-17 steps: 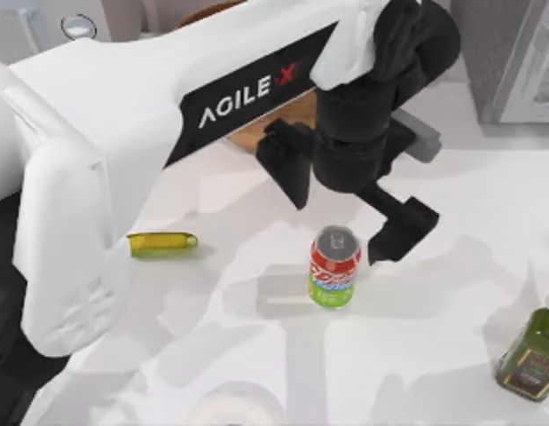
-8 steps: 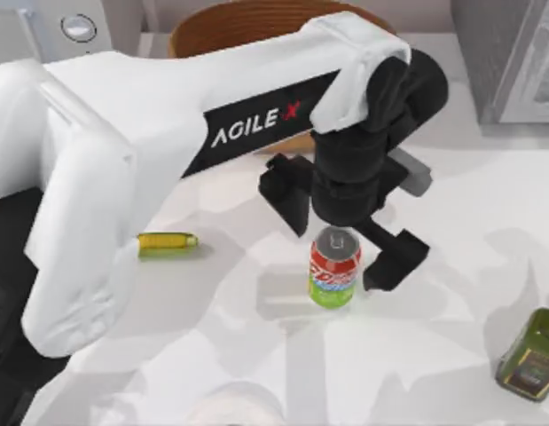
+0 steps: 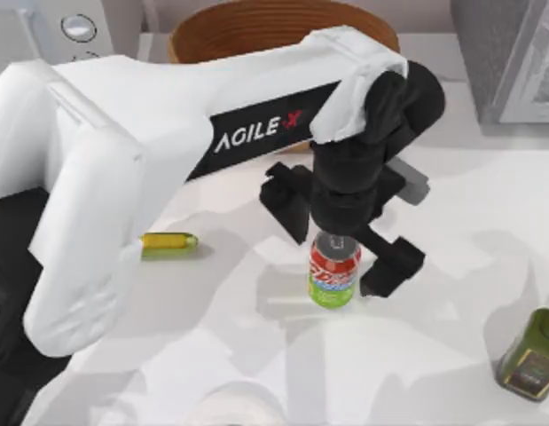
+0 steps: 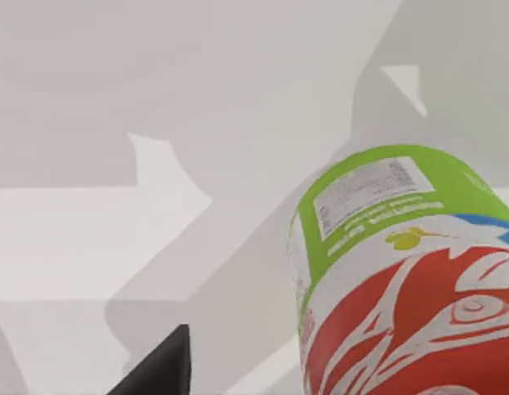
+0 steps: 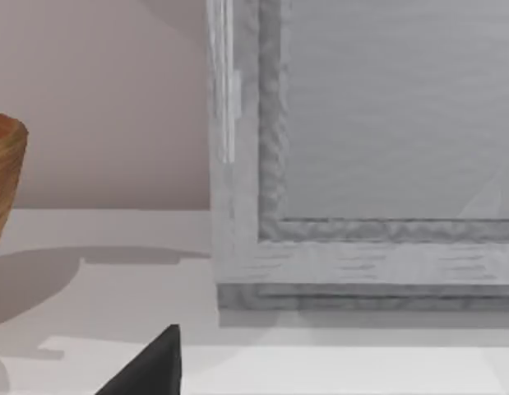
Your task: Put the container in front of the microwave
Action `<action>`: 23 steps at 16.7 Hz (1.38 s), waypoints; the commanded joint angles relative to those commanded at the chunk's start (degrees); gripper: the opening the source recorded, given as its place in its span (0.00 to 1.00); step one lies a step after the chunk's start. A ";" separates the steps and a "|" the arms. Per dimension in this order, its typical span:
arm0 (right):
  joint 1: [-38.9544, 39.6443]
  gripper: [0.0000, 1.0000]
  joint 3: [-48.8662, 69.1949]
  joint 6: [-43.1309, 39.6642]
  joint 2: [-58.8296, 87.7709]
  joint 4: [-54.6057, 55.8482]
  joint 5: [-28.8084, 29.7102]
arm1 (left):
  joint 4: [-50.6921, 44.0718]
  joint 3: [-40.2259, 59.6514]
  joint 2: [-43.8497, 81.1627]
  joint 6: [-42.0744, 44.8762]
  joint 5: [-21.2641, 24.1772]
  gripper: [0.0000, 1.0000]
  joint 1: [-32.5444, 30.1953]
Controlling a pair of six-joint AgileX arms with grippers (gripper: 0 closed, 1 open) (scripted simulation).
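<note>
The container [image 3: 333, 277], a soda can with a red-and-green label and silver lid, stands upright near the table's middle. My left gripper [image 3: 338, 252] hangs open right over it, one black finger [image 3: 290, 202] on the can's far-left side and the other finger [image 3: 392, 266] at its right. The left wrist view has the container [image 4: 402, 280] close up, with one fingertip [image 4: 159, 370] apart from it. The microwave [image 3: 513, 62] sits at the back left corner. In the right wrist view a grey box is ahead, and a single dark fingertip [image 5: 151, 366] of my right gripper stands well off-centre.
A wooden bowl [image 3: 283, 27] sits at the back behind the left arm. A small yellow-green cylinder [image 3: 168, 243] lies left of the can. An olive-green tin [image 3: 531, 355] stands at the front right. A grey box is at the back right.
The left gripper has come down and toward the front over the can, so its fingers now straddle it. The can has not moved.
</note>
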 joint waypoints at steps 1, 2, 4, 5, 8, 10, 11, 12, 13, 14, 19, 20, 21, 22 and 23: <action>0.00 1.00 0.00 0.00 0.00 0.00 0.00 | 0.00 0.00 0.00 0.00 0.00 0.77 0.00; 0.00 1.00 0.00 0.00 0.00 0.00 0.00 | 0.00 0.00 0.00 0.00 0.00 0.70 0.00; 0.00 1.00 0.00 0.00 0.00 0.00 0.00 | 0.00 0.00 0.00 0.00 0.00 0.55 0.00; 0.00 1.00 0.00 0.00 0.00 0.00 0.00 | 0.00 0.00 0.00 0.00 0.00 0.47 0.00; 0.00 1.00 0.00 0.00 0.00 0.00 0.00 | 0.00 0.00 0.00 0.00 0.00 0.25 0.00; 0.00 1.00 0.00 0.00 0.00 0.00 0.00 | 0.00 0.00 0.00 0.00 0.00 0.10 0.00; 0.00 1.00 0.00 0.00 0.00 0.00 0.00 | 0.00 0.00 0.00 0.00 0.00 0.02 0.00; 0.00 1.00 0.00 0.00 0.00 0.00 0.00 | 0.00 0.00 0.00 0.00 0.00 0.00 0.00; 0.00 1.00 0.00 0.00 0.00 0.00 0.00 | 0.00 0.00 0.00 0.00 0.00 0.00 0.00; 0.00 1.00 0.00 0.00 0.00 0.00 0.00 | 0.00 0.00 0.00 0.00 0.00 0.00 0.00; 0.00 1.00 0.00 0.00 0.00 0.00 0.00 | 0.00 0.00 0.00 0.00 0.00 0.00 0.00; 0.00 1.00 0.00 0.00 0.00 0.00 0.00 | -0.02 0.00 -0.05 0.04 0.05 0.00 0.05; 0.00 1.00 0.00 0.00 0.00 0.00 0.00 | -0.23 0.16 -0.01 0.06 0.04 0.00 0.02; 0.00 1.00 0.00 0.00 0.00 0.00 0.00 | -1.00 0.79 0.06 0.11 0.04 0.00 -0.05; 0.00 1.00 0.00 0.00 0.00 0.00 0.00 | -2.19 1.83 0.06 0.14 0.03 0.00 -0.10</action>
